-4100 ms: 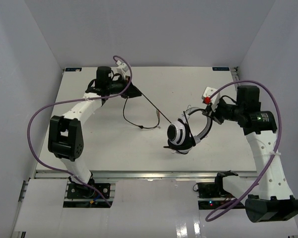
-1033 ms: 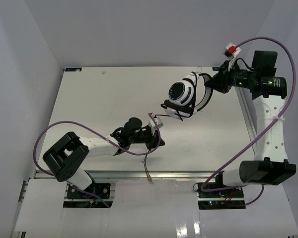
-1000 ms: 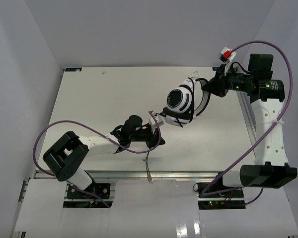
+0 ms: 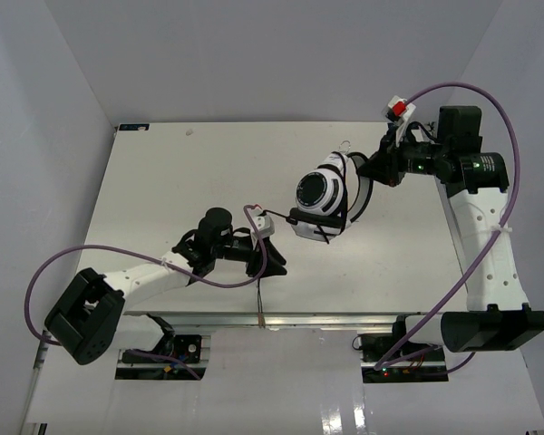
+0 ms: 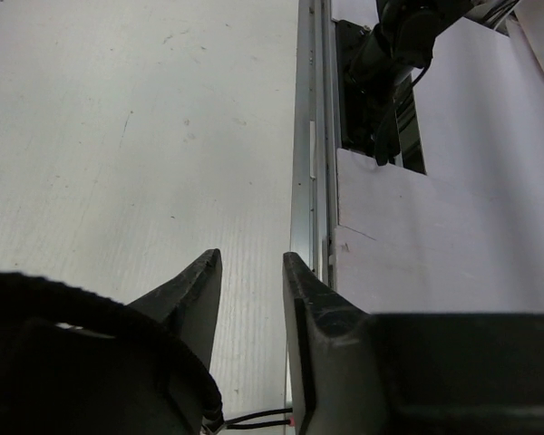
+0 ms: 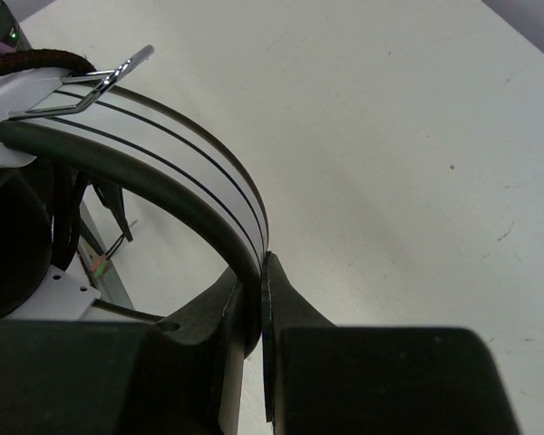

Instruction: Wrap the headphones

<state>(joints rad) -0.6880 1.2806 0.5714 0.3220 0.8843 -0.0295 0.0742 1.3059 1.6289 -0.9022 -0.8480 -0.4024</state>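
Just counting here — one pair of headphones [image 4: 325, 192], left arm [image 4: 136, 276] plus right arm [image 4: 485, 245] making two, two purple cables [image 4: 449, 85], one table [image 4: 181, 172].

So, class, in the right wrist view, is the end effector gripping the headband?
Yes, the right end effector pinches the headphones' headband between its fingers.

Far-left counter [image 4: 181, 163] gives you room — headphones [image 4: 313, 192] and left arm [image 4: 145, 272] block the middle and near side.

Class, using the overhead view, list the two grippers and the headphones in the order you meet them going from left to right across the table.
The left gripper → the headphones → the right gripper.
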